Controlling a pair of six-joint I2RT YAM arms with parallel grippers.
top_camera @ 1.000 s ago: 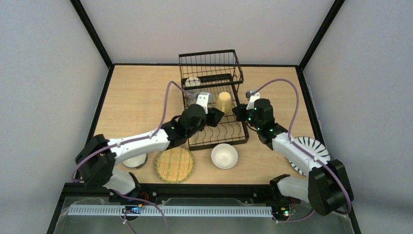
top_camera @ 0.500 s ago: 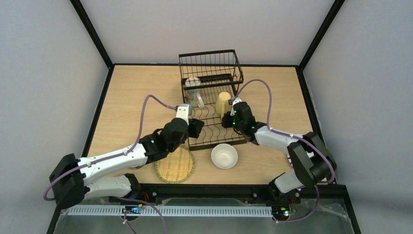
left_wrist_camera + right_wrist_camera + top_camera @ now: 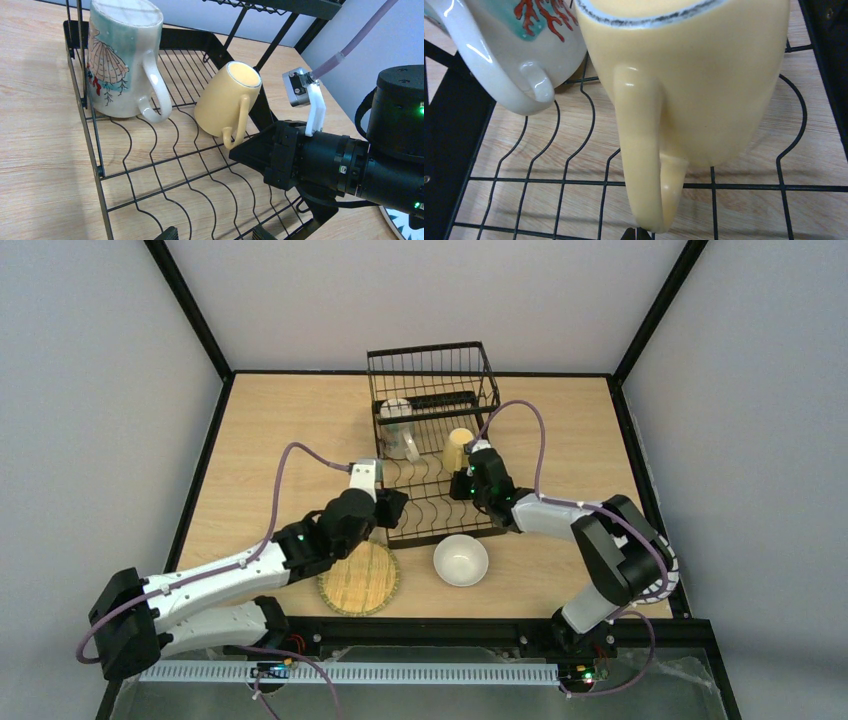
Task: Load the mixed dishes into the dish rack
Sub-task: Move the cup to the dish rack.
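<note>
In left wrist view, right claw closed empty beside pale yellow mug; overhead hides that; left claw wide, empty

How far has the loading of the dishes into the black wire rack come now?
Done: the shell-patterned white mug and the pale yellow mug sit on the black wire dish rack's lower tray, the yellow one tilted. In hand: the shut right pincer is at its handle. Remaining: the woven bamboo plate and white bowl wait outside the rack.
</note>
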